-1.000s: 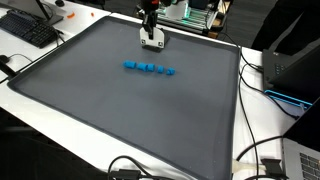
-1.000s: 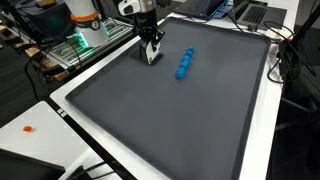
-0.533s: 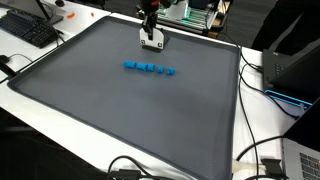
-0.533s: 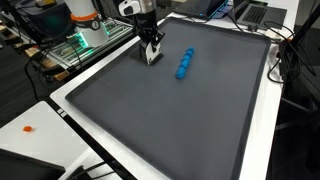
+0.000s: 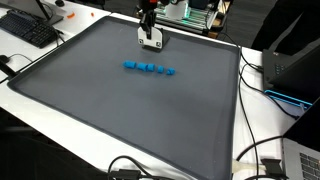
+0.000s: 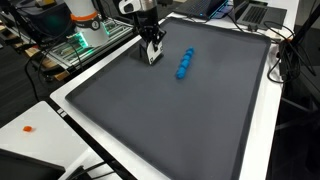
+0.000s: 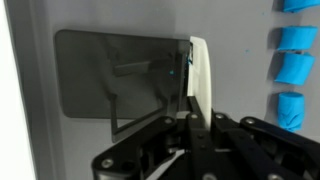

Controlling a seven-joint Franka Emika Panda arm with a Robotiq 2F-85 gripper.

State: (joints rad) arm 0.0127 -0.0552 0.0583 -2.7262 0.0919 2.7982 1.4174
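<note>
My gripper (image 5: 150, 38) hangs over the far part of a dark grey mat (image 5: 120, 110), near its back edge. It is shut on a thin white flat piece (image 5: 152, 43), which reaches down to about the mat's surface. In the wrist view the white piece (image 7: 199, 75) sticks out edge-on between the black jaws (image 7: 192, 112) and has a flat black plate beside it on the mat. A row of several small blue blocks (image 5: 148, 68) lies on the mat a short way from the gripper. The gripper (image 6: 151, 50), the blocks (image 6: 184, 65) and the mat (image 6: 190, 120) also show in both exterior views, and the blocks (image 7: 296, 65) run down the right edge of the wrist view.
The mat lies on a white table (image 5: 60, 125). A keyboard (image 5: 30, 28) sits at a far corner. Cables (image 5: 262, 160) and a laptop (image 5: 300, 160) lie beside the mat, and a black box (image 5: 292, 62) stands nearby. Electronics with green light (image 6: 72, 45) stand behind the arm. A small orange item (image 6: 28, 128) lies on the table.
</note>
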